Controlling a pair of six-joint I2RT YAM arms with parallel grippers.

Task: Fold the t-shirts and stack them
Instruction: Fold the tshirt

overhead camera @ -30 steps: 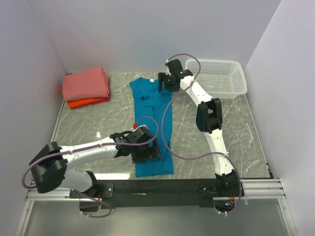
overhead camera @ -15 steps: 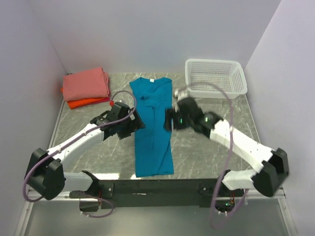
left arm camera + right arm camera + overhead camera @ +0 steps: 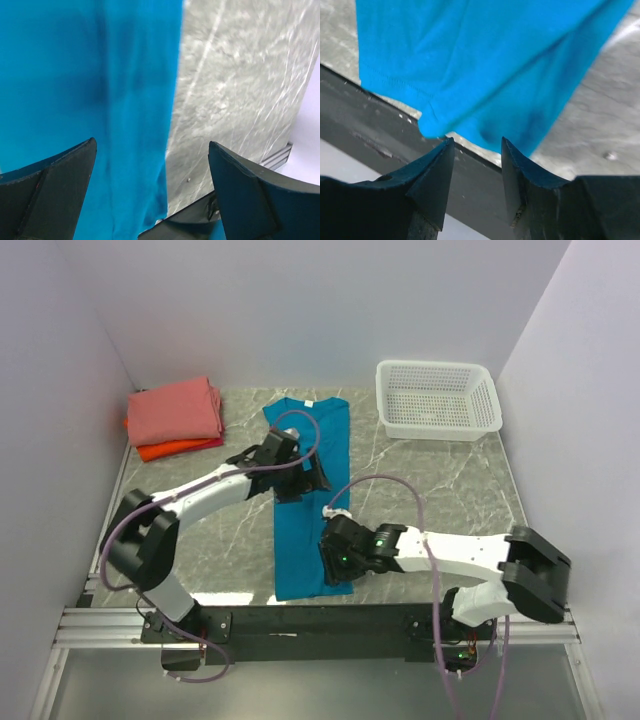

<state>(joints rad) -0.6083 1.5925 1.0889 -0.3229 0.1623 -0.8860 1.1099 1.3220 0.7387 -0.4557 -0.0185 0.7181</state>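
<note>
One teal t-shirt lies flat on the tabletop left of the white mesh basket, narrowed to a long strip with its sleeves turned in. Its long axis runs away from our bases, with the collar at the far end, level with the basket, and the hem well nearer than the basket. Further left of the basket, a salmon-pink tee sits folded on an orange one.

We judge the cotton light, limp and quick to wrinkle or drag, so the hem corners and edges are the places to pinch.

Our left gripper hovers over the strip's basket-side edge near its middle, jaws wide apart and empty. Our right gripper is at the basket-side hem corner. Its jaws are slightly apart, and the cloth lies ahead of them, not pinched.
</note>
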